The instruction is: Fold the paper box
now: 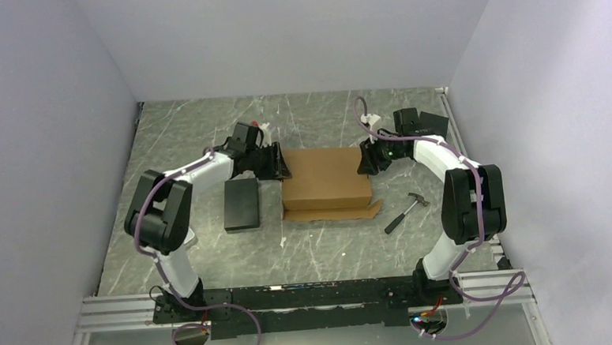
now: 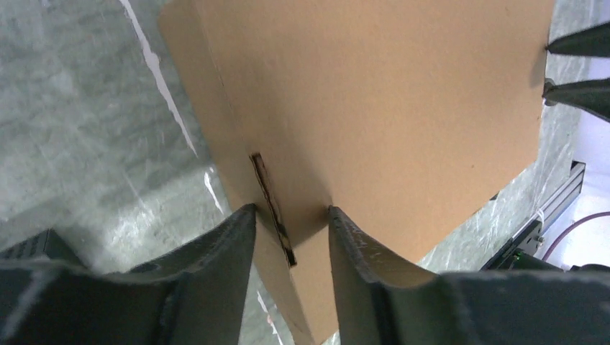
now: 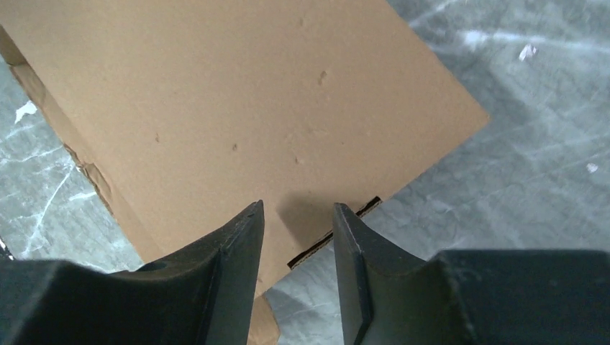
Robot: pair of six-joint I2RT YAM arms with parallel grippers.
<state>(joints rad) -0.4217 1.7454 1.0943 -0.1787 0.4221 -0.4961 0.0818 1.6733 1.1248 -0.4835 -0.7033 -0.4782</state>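
Note:
The paper box (image 1: 324, 179) lies as a brown, shallow rectangle in the middle of the table, lid down, with a loose flap (image 1: 333, 213) sticking out along its near side. My left gripper (image 1: 279, 164) is at the box's left edge. In the left wrist view the box (image 2: 374, 93) fills the frame, and my left gripper (image 2: 288, 212) is open astride the slotted edge. My right gripper (image 1: 363, 160) is at the right edge. In the right wrist view my right gripper (image 3: 297, 208) is open over the box (image 3: 237, 108) edge and its slot.
A black rectangular block (image 1: 242, 204) lies left of the box, below the left arm. A small hammer (image 1: 406, 212) lies to the box's front right. A dark object (image 1: 431, 122) sits at the back right by the wall. The metal rail (image 1: 293, 296) runs along the near edge.

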